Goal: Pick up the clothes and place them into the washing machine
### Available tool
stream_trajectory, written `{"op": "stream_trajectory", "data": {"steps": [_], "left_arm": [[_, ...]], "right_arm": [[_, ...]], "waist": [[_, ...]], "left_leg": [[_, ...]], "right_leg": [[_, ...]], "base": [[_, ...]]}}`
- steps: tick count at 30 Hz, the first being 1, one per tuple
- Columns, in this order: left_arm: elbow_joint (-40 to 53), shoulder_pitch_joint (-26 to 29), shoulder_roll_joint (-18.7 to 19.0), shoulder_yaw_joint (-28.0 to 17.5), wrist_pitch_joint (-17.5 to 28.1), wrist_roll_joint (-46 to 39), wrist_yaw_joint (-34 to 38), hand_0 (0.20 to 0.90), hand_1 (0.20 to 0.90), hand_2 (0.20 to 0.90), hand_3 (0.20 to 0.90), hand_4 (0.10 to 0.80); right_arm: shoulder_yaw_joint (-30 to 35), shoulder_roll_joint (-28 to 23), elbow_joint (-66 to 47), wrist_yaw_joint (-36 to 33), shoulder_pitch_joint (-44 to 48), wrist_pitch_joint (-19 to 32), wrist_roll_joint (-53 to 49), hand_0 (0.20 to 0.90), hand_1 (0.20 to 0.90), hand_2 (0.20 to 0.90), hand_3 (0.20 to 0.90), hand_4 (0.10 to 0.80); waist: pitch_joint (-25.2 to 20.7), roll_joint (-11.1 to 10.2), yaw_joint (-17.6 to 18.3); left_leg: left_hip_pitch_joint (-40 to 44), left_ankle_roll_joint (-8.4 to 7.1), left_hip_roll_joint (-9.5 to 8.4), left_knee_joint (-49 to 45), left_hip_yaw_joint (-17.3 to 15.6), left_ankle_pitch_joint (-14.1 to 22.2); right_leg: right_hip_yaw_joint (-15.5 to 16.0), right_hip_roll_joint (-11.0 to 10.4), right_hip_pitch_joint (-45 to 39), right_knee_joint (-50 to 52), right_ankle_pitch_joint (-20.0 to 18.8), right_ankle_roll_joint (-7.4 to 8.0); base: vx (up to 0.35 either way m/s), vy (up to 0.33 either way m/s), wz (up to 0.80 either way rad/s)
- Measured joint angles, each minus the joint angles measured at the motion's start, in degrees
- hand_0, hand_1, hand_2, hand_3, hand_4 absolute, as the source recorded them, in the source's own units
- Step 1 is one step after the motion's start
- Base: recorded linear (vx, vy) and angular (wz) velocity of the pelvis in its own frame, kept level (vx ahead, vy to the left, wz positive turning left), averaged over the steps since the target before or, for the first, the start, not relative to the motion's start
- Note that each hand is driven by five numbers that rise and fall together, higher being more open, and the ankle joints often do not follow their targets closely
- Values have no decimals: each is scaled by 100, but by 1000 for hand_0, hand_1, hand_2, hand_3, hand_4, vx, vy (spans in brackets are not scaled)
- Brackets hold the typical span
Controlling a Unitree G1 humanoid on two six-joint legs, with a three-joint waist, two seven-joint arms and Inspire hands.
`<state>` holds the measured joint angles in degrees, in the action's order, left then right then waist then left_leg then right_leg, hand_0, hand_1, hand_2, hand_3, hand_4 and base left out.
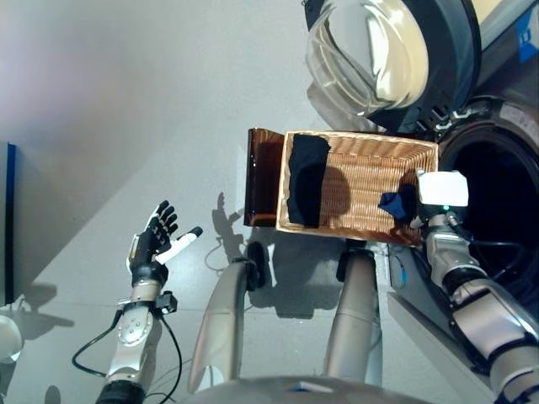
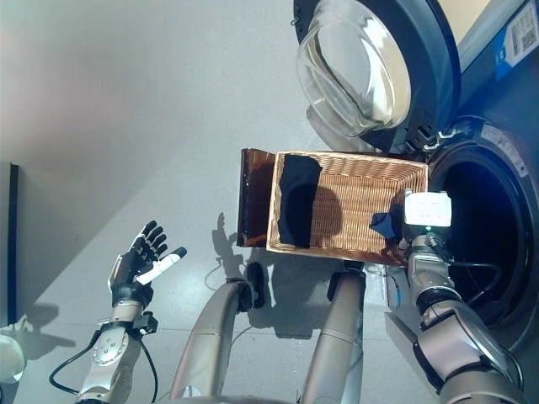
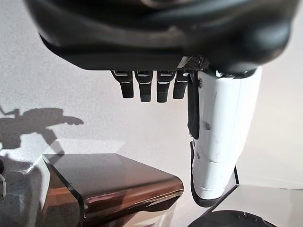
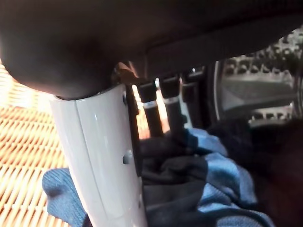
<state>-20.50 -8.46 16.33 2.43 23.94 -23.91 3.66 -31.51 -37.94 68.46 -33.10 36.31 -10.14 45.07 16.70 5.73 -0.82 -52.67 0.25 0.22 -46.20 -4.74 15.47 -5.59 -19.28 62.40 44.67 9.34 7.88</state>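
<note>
The left hand [image 3: 161,56] filled the top of the left wrist view, its dark fingers [image 3: 144,90] hanging in a short straight row with nothing between them. Beside them the white-covered thumb [image 3: 222,137] stood out straight, clear of everything. Past the hand lay grey floor [image 3: 71,94]. A glossy brown box-like piece [image 3: 118,179], possibly a plastic lid or stand, sat on that floor, apart from the hand.

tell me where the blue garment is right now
The blue garment lies at the wicker basket's right end, nearest the washing machine drum, with the right hand's fingers reaching down to it.
</note>
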Motion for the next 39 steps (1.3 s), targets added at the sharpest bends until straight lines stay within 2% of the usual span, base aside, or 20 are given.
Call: {"op": "stream_trajectory", "data": {"steps": [4,8,11,13,18,19,20,24,28,30,32,33,34,36,39], "left_arm": [[-11,-14,-3,-5,2,0,2,900,900,900,900,800],[-2,-28,1,-7,8,62,-1,900,900,900,900,800],[10,-23,11,-11,7,68,-1,900,900,900,900,800],[14,-12,13,-10,14,69,-1,900,900,900,900,800],[4,-33,20,-13,13,68,7,900,900,900,900,800],[6,-31,19,-13,14,69,5,900,900,900,900,800],[5,-32,23,-12,14,70,4,900,900,900,900,800],[4,-34,26,-15,17,70,6,900,900,900,900,800],[-4,-43,26,-12,18,70,4,900,900,900,900,800],[-10,-42,22,-12,18,70,6,900,900,900,900,800],[-29,-45,27,-12,18,70,8,900,900,900,900,800],[-31,-47,25,-12,17,70,8,900,900,900,900,800],[-29,-38,22,-11,19,70,8,900,900,900,900,800],[-33,-36,30,-11,20,72,10,900,900,900,900,800],[-34,-17,31,-11,20,72,16,900,900,900,900,800]], "right_arm": [[-189,6,225,-67,14,-2,172,900,900,900,900,800],[-271,2,231,-49,28,-4,295,900,900,900,900,800],[-284,10,233,-61,34,-24,306,900,900,900,900,800],[-293,8,216,-57,63,-72,326,900,900,900,900,800],[-421,48,243,-56,62,-121,378,900,900,900,900,800],[-430,49,242,-54,52,-121,378,485,485,485,485,504],[-429,42,155,-50,45,-117,378,200,200,200,200,300],[-450,57,216,-52,41,-111,377,200,200,200,200,300],[-475,51,209,-59,25,-111,376,200,200,200,200,300],[-498,62,303,-39,37,-101,374,200,200,200,200,300],[-473,60,297,4,17,-97,370,200,200,200,200,300],[-491,71,350,39,18,-95,371,200,200,200,200,300],[-478,79,370,65,-11,-91,365,200,200,200,200,300],[-425,81,327,69,-39,-85,352,200,200,200,200,300],[-355,78,343,61,-46,-83,275,200,200,200,200,300]], "waist": [[0,1,2],[-7,2,-7],[-40,-2,-6],[-48,-3,-4],[-51,-2,-23],[-53,-1,-19],[-54,-3,-29],[-60,-1,-22],[-66,-4,-20],[-71,0,-17],[-73,-1,-37],[-74,1,-30],[-78,-2,-32],[-81,0,-41],[-81,1,-55]], "left_leg": [[7,-35,17,-88,59,94],[-14,-82,28,-196,118,111],[-111,-62,42,-320,123,182],[-175,-90,45,-392,125,197],[-179,-81,91,-489,125,266],[-171,-62,97,-484,134,291],[-179,-118,95,-480,130,212],[-178,-104,102,-487,145,269],[-188,-109,97,-477,160,205],[-177,-120,102,-470,184,269],[-177,-140,103,-448,175,208],[-164,-123,104,-421,177,260],[-154,-99,99,-388,178,234],[-145,-152,93,-327,154,160],[-96,-102,82,-173,80,115]], "right_leg": [[32,-3,21,171,183,65],[26,25,60,329,257,9],[7,32,151,441,312,-22],[-1,34,223,517,319,14],[-12,67,211,564,354,-39],[13,71,210,575,370,-24],[-11,72,210,564,344,-41],[-10,74,213,578,372,-8],[4,73,214,560,332,-44],[30,81,209,573,400,31],[2,87,217,555,345,-41],[30,96,210,547,395,-4],[36,92,204,535,373,-48],[14,76,199,465,294,-21],[6,73,173,297,239,-20]], "base": [[3,-2,5],[-49,5,1],[1,1,1],[55,-7,0],[-13,-4,-4],[105,-16,0],[106,-12,1],[0,0,0],[-70,5,1],[115,-7,0],[68,-6,-3],[0,0,0],[0,0,0],[-77,16,-2],[0,8,-3]]}}
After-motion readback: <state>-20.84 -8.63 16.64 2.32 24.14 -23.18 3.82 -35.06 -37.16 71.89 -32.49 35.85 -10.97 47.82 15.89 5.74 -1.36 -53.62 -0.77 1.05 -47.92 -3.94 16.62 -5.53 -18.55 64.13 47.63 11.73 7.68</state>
